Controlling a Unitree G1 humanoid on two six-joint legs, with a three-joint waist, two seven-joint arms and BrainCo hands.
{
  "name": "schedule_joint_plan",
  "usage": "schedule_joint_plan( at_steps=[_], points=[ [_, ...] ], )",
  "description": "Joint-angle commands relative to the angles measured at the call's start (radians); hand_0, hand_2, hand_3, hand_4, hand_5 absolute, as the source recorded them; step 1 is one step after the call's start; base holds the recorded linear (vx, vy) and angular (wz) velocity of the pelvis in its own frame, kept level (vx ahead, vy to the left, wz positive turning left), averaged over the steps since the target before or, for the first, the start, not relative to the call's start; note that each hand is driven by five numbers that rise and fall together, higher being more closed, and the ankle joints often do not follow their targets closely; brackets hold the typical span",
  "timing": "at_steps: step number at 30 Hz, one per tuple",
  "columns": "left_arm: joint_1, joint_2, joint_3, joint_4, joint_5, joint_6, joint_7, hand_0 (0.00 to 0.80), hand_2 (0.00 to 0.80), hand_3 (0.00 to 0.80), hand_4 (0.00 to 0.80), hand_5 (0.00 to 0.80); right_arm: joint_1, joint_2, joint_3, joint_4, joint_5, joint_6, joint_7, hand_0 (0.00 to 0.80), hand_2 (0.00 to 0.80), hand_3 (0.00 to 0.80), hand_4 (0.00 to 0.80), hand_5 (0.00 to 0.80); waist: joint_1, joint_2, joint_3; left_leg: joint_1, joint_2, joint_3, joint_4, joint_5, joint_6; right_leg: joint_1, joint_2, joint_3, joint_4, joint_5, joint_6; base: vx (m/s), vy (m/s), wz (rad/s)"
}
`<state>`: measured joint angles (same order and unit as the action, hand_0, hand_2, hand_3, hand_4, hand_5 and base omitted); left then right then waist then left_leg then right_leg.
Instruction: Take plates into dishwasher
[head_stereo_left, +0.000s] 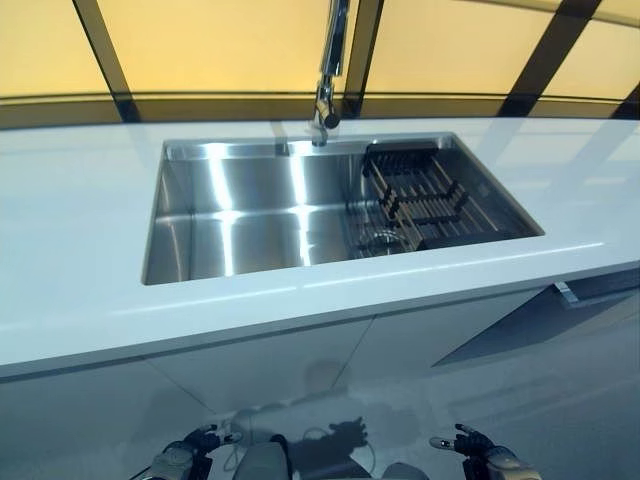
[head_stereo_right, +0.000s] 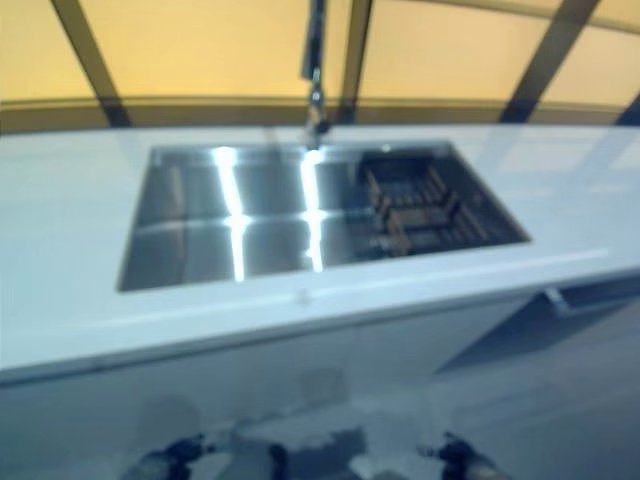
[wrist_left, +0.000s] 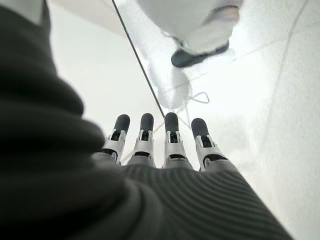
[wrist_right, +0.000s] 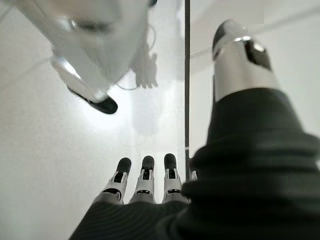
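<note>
Low before the counter (head_stereo_left: 80, 250), left robot hand (wrist_left: 165, 150) and right robot hand (wrist_right: 145, 185) hang released, empty; rack (head_stereo_left: 425, 195) in sink (head_stereo_left: 240, 215).

I see warm amber light filling the window panes (head_stereo_left: 230, 45) across the top of the frame. Two bright vertical glare streaks cut down the steel sink (head_stereo_left: 250, 215) at centre, and the white countertop (head_stereo_left: 70, 230) reflects a pale sheen. My right eye view is soft throughout; the left eye is crisp. Both wrist views are washed out, near-white backgrounds, blurred near the lens.
</note>
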<state>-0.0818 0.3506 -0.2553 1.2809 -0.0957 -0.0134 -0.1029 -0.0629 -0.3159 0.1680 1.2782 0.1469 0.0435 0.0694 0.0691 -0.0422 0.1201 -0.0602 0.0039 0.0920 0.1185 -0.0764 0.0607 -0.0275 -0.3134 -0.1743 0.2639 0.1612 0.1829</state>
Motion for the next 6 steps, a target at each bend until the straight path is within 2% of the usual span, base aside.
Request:
schedule_joint_plan(
  at_steps=[1, 2, 4, 6],
  points=[
    [-0.010, 0.026, 0.015, -0.006, 0.054, 0.009, -0.006, 0.000, 0.000, 0.000, 0.000, 0.000, -0.050, -0.015, -0.021, 0.010, -0.040, 0.002, 0.008, 0.000, 0.000, 0.000, 0.000, 0.000, 0.008, -0.021, 0.015, 0.096, -0.014, -0.102, -0.145, 0.066, 0.005, 0.010, 0.043, 0.094, -0.090, 0.097, -0.006, -0.056, -0.039, 0.55],
    [-0.010, 0.024, 0.013, -0.003, 0.054, 0.011, -0.005, 0.000, 0.000, 0.000, 0.000, 0.000, -0.049, -0.012, -0.019, 0.014, -0.043, 0.001, 0.010, 0.000, 0.000, 0.000, 0.000, 0.000, 0.006, -0.021, 0.012, 0.095, -0.015, -0.110, -0.147, 0.067, 0.006, 0.012, 0.054, 0.105, -0.087, 0.086, -0.009, -0.038, -0.038, 0.55],
    [-0.012, 0.016, 0.008, 0.008, 0.054, 0.015, 0.000, 0.000, 0.000, 0.000, 0.000, 0.000, -0.040, 0.006, -0.005, 0.025, -0.021, -0.004, 0.021, 0.000, 0.000, 0.000, 0.000, 0.000, -0.006, -0.019, -0.007, 0.093, -0.018, -0.160, -0.162, 0.082, 0.009, 0.024, 0.117, 0.158, -0.073, 0.018, -0.027, -0.088, -0.117, 0.50],
    [-0.011, 0.009, 0.007, 0.017, 0.063, 0.001, 0.011, 0.000, 0.000, 0.000, 0.000, 0.000, -0.039, 0.020, 0.000, 0.033, -0.023, -0.012, 0.023, 0.000, 0.000, 0.000, 0.000, 0.000, 0.000, -0.019, -0.018, 0.086, -0.022, -0.174, -0.170, 0.093, 0.008, 0.037, 0.127, 0.144, -0.083, -0.011, -0.033, -0.122, -0.143, 0.29]
  ],
)
